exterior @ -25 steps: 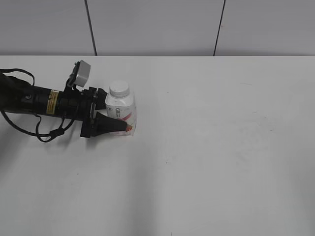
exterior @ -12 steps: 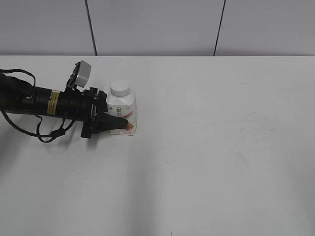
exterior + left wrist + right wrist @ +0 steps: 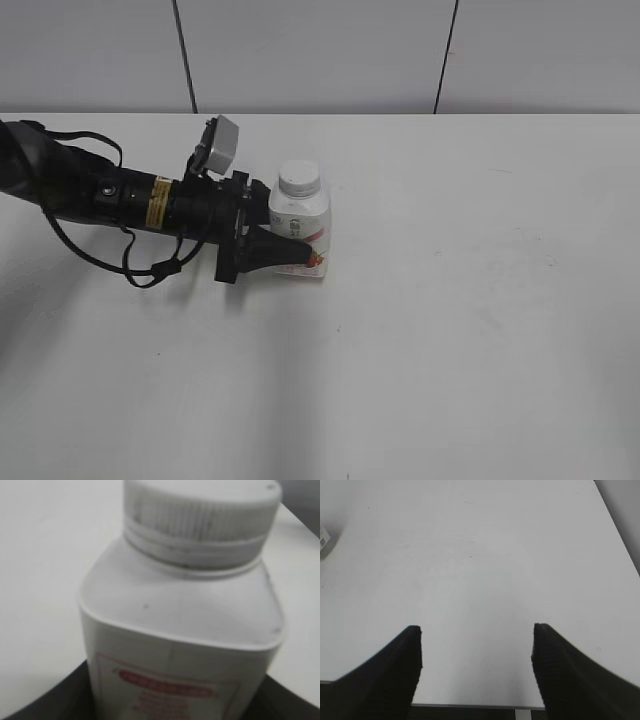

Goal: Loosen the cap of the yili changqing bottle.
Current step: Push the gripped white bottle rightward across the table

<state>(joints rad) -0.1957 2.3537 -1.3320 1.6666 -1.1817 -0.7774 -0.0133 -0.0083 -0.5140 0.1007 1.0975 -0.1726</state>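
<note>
The table (image 3: 480, 330) lies bare right of and nearer than the yili changqing bottle (image 3: 300, 232); its left side is blocked by the left gripper (image 3: 290, 252) and arm; the cap (image 3: 299, 179) stands unobstructed from above.

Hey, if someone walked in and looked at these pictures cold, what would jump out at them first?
Probably the black left gripper lying low across the white table, clamped around the lower body of the small white yili changqing bottle left of centre. Close up from the left wrist, the ribbed white cap fills the top of the picture, seated on the neck. The right gripper hangs open over bare table, holding nothing.
</note>
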